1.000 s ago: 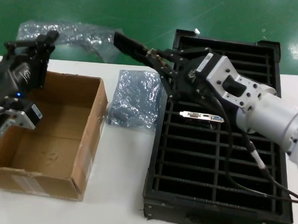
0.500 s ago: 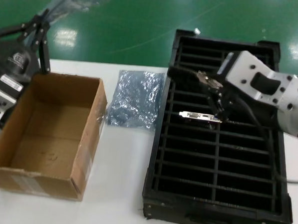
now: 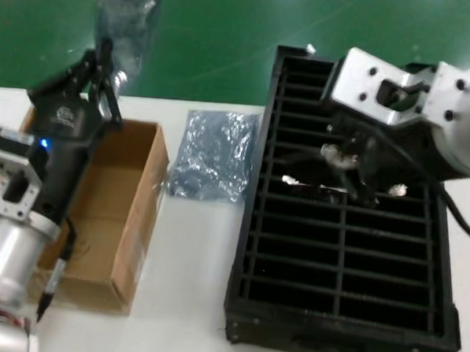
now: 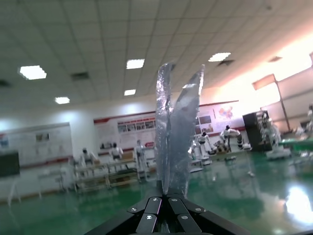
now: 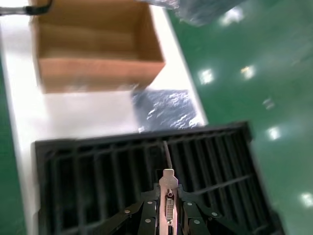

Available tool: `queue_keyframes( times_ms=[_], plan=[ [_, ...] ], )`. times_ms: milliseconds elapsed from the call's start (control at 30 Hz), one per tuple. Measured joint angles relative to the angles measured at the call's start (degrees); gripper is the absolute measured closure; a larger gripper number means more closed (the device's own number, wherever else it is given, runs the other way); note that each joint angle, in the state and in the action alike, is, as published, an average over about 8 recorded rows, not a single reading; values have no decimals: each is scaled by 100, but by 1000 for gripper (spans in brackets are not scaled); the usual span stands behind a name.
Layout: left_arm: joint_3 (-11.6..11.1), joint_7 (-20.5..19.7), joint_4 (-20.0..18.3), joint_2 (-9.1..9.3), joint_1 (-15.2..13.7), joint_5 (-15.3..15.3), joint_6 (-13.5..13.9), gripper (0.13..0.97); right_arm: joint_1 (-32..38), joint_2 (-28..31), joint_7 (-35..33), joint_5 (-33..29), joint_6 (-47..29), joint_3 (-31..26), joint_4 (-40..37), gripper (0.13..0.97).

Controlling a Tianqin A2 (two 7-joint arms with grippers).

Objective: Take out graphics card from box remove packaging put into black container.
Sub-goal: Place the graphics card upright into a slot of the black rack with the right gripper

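Observation:
My right gripper (image 3: 352, 168) points down over the far half of the black container (image 3: 338, 308) and is shut on the graphics card (image 3: 338, 156). In the right wrist view the gripper (image 5: 168, 195) clamps the card's silver bracket (image 5: 167, 176), its white port facing the camera, above the container's slots (image 5: 98, 171). My left gripper (image 3: 99, 62) is over the far edge of the brown box (image 3: 130, 218) and is shut on the packaging bag (image 3: 125, 9), which stands upright from it. The left wrist view shows the gripper (image 4: 166, 196) pinching the bag (image 4: 178, 142).
A second crinkly bag (image 3: 212, 155) lies on the white table between the box and the container; it also shows in the right wrist view (image 5: 166, 110). Another silver bracket (image 3: 298, 180) sits in a container slot near my right gripper. The box (image 5: 98, 49) looks empty.
My right gripper has turned downward over the container with the card. My left arm has swung in over the box, raising the bag upright.

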Motion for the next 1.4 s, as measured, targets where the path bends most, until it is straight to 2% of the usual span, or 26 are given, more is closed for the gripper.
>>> queue_keyframes(
  times_ms=[133, 233, 533, 700, 933, 1400],
  plan=[
    [74, -392, 118, 88, 23, -84, 20, 957, 571, -67, -25, 672, -27, -601, -579, 907],
    [161, -692, 174, 130, 72, -138, 75, 957, 752, -183, -215, 956, -36, -837, -1000, 907],
    [411, -1259, 247, 240, 178, -165, 222, 957, 683, -630, -1059, 1110, -44, -1030, -2029, 907],
    [449, -1376, 280, 272, 190, -148, 279, 957, 547, -867, -1482, 1021, -44, -1043, -2465, 907],
    [382, -1437, 320, 289, 186, -145, 344, 957, 439, -1079, -1877, 916, -44, -1046, -2856, 907],
    [265, -1417, 329, 302, 195, -98, 405, 957, 384, -1157, -2123, 918, -44, -1048, -3040, 907]
  ],
)
